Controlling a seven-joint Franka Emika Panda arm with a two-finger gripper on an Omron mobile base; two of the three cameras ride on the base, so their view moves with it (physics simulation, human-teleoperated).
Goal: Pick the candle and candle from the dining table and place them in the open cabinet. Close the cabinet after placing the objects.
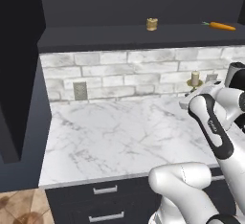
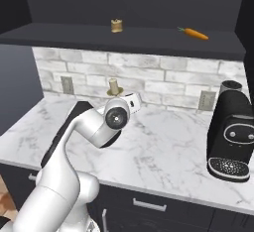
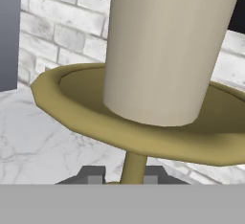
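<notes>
Fingers [image 3: 94,175] on candlestick stem [image 3: 133,168] — upright

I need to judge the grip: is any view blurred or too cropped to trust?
Hand view: sharp, but the cream candle and brass dish crowd the picture; pincer barely visible. Both base views: evenly lit, no glare, cabinet shelf dark.

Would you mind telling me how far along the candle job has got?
Done: the squat candle already sits on the open cabinet's shelf, left of a carrot. In hand: the tool is shut on the candlestick's brass stem, holding the cream candle over the counter. Left: shelving it and closing the cabinet.
</notes>
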